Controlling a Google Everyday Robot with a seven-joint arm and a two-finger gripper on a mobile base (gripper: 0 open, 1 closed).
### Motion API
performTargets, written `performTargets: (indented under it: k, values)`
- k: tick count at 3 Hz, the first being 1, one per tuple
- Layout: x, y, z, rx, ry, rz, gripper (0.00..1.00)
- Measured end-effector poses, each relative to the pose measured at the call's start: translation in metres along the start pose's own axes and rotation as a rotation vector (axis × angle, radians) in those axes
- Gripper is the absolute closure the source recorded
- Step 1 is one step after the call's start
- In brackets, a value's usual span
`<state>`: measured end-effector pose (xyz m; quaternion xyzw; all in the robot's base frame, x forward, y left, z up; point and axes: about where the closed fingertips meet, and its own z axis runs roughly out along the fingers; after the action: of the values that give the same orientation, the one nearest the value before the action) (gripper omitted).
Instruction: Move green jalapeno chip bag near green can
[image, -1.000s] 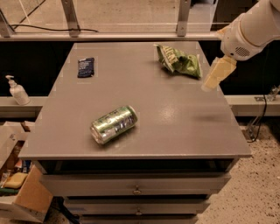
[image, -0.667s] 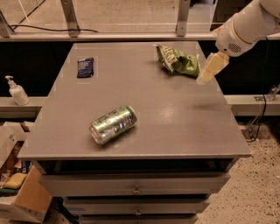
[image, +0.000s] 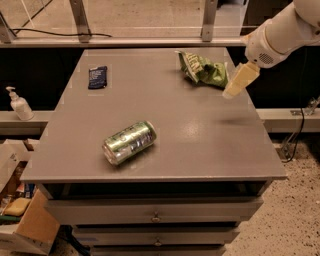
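The green jalapeno chip bag lies crumpled at the back right of the grey table. The green can lies on its side near the table's front left, far from the bag. My gripper, with pale fingers on a white arm, hangs just right of the bag, close to its right end, above the table's right side. It holds nothing.
A small dark blue packet lies at the back left of the table. A soap bottle stands on a ledge to the left. Cardboard boxes sit on the floor at lower left. Drawers are under the tabletop.
My gripper has moved left toward the chip bag's right end. The bag and the can have not moved.
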<state>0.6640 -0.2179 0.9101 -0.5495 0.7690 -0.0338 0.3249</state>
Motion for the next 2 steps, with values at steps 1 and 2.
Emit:
performTargets:
  k: [1, 2]
  values:
    - [-0.003, -0.007, 0.015, 0.050, -0.039, 0.026, 0.00]
    - [-0.010, -0.029, 0.030, 0.116, -0.093, 0.061, 0.00]
